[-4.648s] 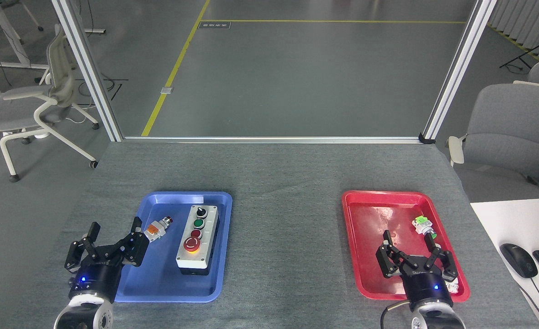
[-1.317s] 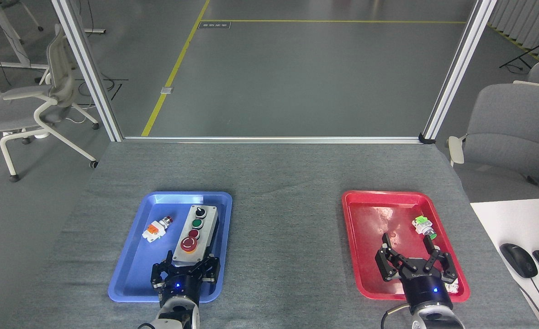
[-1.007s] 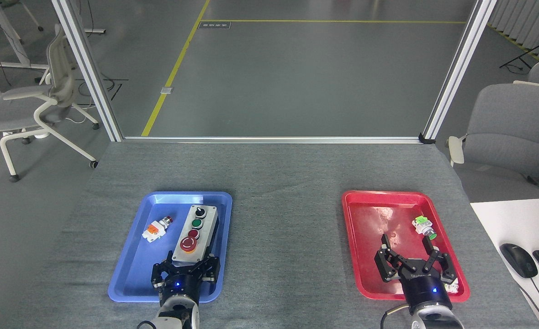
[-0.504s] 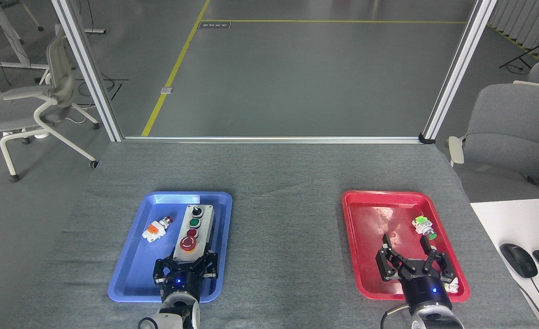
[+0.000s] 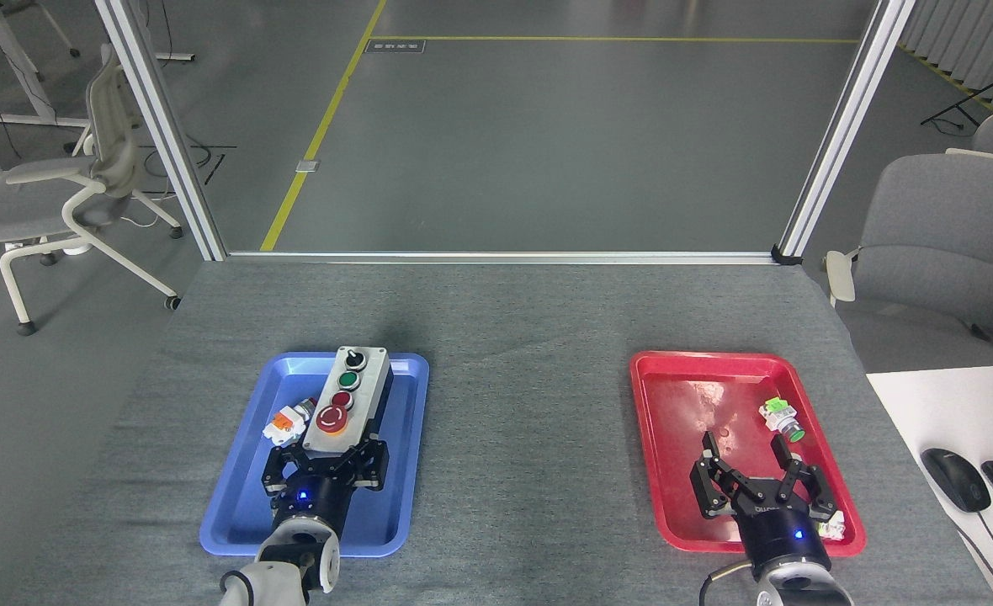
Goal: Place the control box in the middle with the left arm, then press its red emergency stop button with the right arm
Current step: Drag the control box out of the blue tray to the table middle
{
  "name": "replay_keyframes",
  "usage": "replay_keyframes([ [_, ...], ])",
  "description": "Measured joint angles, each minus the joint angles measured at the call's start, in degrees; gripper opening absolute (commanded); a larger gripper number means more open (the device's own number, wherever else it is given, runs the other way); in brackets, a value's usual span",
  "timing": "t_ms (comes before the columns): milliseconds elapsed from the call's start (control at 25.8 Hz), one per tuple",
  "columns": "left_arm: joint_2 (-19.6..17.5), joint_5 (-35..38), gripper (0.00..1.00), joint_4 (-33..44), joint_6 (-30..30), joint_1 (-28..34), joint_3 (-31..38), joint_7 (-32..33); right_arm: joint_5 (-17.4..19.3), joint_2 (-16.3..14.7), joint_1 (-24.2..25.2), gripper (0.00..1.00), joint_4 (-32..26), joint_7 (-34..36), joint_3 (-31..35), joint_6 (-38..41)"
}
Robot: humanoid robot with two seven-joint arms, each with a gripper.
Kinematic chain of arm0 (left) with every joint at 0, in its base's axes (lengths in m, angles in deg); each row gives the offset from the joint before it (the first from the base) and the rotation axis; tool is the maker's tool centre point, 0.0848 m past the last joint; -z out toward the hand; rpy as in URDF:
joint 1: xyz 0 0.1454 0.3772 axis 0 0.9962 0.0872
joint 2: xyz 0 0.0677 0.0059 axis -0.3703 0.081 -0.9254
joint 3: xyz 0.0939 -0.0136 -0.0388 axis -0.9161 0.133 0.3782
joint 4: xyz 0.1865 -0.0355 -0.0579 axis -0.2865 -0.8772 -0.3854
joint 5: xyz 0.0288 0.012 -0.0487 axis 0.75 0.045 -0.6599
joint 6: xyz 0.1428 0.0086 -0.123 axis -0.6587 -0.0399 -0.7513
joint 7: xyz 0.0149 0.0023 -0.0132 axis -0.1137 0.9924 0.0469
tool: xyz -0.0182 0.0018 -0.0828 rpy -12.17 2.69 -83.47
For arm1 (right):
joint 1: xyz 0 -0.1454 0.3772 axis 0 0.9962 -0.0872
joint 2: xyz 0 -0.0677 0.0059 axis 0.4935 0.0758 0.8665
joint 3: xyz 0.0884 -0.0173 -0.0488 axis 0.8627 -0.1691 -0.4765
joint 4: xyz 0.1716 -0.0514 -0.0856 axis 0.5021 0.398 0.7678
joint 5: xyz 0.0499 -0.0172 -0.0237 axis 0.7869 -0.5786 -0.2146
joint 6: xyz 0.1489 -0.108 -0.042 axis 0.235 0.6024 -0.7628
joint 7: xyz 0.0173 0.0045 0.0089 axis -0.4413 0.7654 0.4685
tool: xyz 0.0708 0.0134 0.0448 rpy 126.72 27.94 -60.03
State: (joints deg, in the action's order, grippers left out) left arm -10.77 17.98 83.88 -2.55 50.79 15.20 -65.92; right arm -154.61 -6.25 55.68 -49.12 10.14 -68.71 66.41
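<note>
Lifted since earlier, control box (image 5: 343,400) now hangs above blue tray (image 5: 236,513), left gripper (image 5: 326,463) clamping its near end; right gripper (image 5: 757,480) gapes empty.

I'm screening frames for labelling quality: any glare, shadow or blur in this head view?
Head view: sharp throughout; pale glare patches on the red tray floor and the blue tray far rim; soft shadow on the felt beyond the control box; no motion blur.

blue tray (image 5: 236,513), red tray (image 5: 673,454), perhaps a mouse (image 5: 956,479)
</note>
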Motion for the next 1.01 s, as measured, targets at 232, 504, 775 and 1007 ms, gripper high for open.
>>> replay_keyframes([
  [232,1.51,-1.76,0.00,8.29,0.19,2.03,-2.31,0.02,0.00,-0.03,-0.01,0.86,0.00,-0.21,-0.12,0.02],
  [504,8.05,-0.34,0.00,5.47,-2.64,0.89,-11.43,0.19,-0.02,0.00,-0.05,0.87,0.00,-0.07,-0.13,0.03],
  [775,8.91,-0.04,0.00,-8.16,-6.12,-4.41,-22.74,0.02,-0.01,0.18,-0.09,0.89,0.02,0.06,-0.15,-0.07],
  [1007,9.05,-0.40,0.00,-13.82,-6.39,-6.99,-26.99,-0.09,-0.01,0.46,-0.09,0.91,0.03,0.09,-0.24,-0.07],
])
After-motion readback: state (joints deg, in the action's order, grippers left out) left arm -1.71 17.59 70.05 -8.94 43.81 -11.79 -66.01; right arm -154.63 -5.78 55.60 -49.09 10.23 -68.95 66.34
